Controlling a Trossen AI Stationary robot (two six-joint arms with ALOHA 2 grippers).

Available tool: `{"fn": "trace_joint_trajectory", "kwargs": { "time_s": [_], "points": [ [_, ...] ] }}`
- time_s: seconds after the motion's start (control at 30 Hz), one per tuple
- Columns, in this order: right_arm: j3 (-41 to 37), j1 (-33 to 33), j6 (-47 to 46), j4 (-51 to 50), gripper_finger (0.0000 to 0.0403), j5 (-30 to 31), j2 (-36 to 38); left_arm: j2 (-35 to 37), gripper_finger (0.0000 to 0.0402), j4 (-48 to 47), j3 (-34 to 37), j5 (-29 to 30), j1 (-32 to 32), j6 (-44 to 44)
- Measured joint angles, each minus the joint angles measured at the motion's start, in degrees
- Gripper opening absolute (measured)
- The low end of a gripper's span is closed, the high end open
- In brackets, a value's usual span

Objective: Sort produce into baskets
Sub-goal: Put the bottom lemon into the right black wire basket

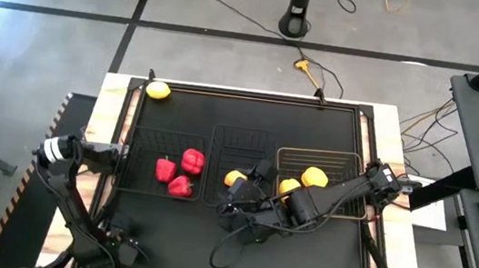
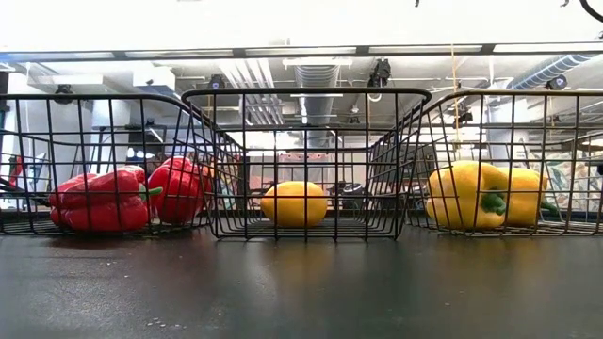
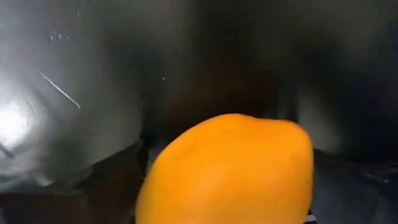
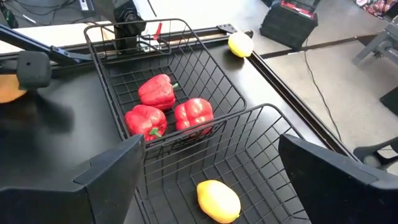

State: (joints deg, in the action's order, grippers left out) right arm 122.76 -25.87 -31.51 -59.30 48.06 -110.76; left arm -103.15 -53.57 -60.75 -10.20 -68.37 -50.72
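Observation:
My left gripper (image 1: 123, 242) is low over the mat near the table's front left, shut on an orange lemon (image 3: 227, 171). Both also show in the right wrist view, the gripper (image 4: 31, 68) and the lemon (image 4: 6, 90). My right gripper (image 4: 210, 142) is open and empty over the near end of the narrow black basket (image 1: 242, 148), where a yellow lemon (image 4: 217, 200) lies. Three red peppers (image 1: 180, 172) lie in the left black basket (image 1: 143, 136). Two yellow peppers (image 1: 307, 181) lie in the pale wire basket (image 1: 346, 161). Another lemon (image 1: 159, 90) lies at the mat's far left corner. My left gripper has the orange lemon between its two fingers. The fruit's rounded side (image 3: 186, 155) fills the space between them and hides where the pads meet it. Whether the lemon is clear of the mat, I cannot tell.
The three baskets stand side by side across the middle of the black mat (image 1: 298, 251). Their wire walls (image 2: 306, 94) rise well above the fruit. A loose cable (image 1: 224, 246) loops on the mat in front of the right arm.

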Motion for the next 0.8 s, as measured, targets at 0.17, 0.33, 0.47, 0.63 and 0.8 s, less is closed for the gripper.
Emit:
{"fn": "trace_joint_trajectory", "kwargs": {
  "time_s": [0.17, 0.33, 0.47, 0.63, 0.8],
  "points": [
    [0.00, -0.15, 0.00, 0.00, 0.0361, -0.56, 0.00, -0.44, 0.0298, -1.87, -1.96, 2.06, 0.57, 2.52],
    [-0.22, -0.92, 1.14, -0.42, 0.0361, -5.42, 0.00, -0.44, 0.0272, -5.13, -4.94, 8.33, 2.18, 5.58],
    [-2.47, -2.30, 2.04, -0.40, 0.0361, -8.55, -0.20, -0.44, 0.0271, -5.56, -6.88, 15.56, 6.05, 11.99],
    [-7.13, -5.00, 2.07, 2.45, 0.0361, -9.54, -1.07, -0.42, 0.0280, -3.05, -9.27, 28.34, 13.84, 24.77],
    [-13.27, -6.77, 1.10, 10.30, 0.0361, -13.66, -2.59, -0.43, 0.0280, 10.00, -9.73, 34.89, 22.69, 34.41]
  ]
}}
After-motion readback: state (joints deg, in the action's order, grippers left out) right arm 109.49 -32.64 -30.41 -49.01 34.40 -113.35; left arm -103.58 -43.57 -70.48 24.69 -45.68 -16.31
